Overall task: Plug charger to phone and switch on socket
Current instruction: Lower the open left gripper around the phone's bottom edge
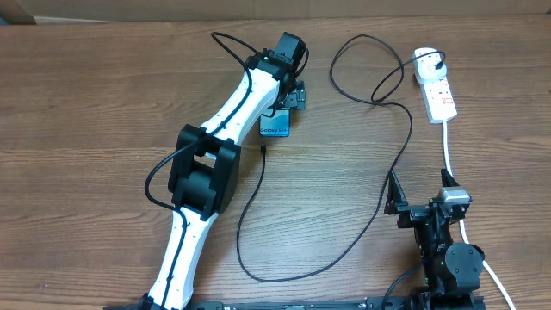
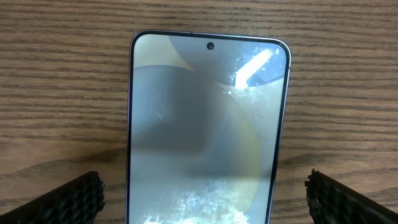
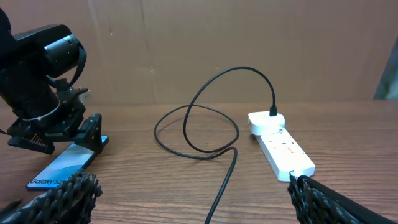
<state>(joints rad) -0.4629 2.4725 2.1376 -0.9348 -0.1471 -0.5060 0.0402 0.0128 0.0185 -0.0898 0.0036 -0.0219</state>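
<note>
The phone (image 1: 275,127) lies flat on the wooden table, its light blue screen up, and fills the middle of the left wrist view (image 2: 205,124). My left gripper (image 1: 294,98) hangs open over its far end, one finger on each side of it (image 2: 202,208) without touching. The charger (image 1: 398,164), a thin black cable, runs from the plug on the white socket (image 1: 437,86) in loops across the table to a small connector tip (image 1: 263,149) just beside the phone. My right gripper (image 1: 422,188) is open and empty near the front right; ahead of it lie the charger (image 3: 214,124), socket (image 3: 281,147) and phone (image 3: 62,169).
The socket's thick white cord (image 1: 451,151) runs down past my right arm toward the table's front edge. A brown cardboard wall (image 3: 217,43) stands behind the table. My left arm (image 1: 211,164) stretches diagonally across the left half.
</note>
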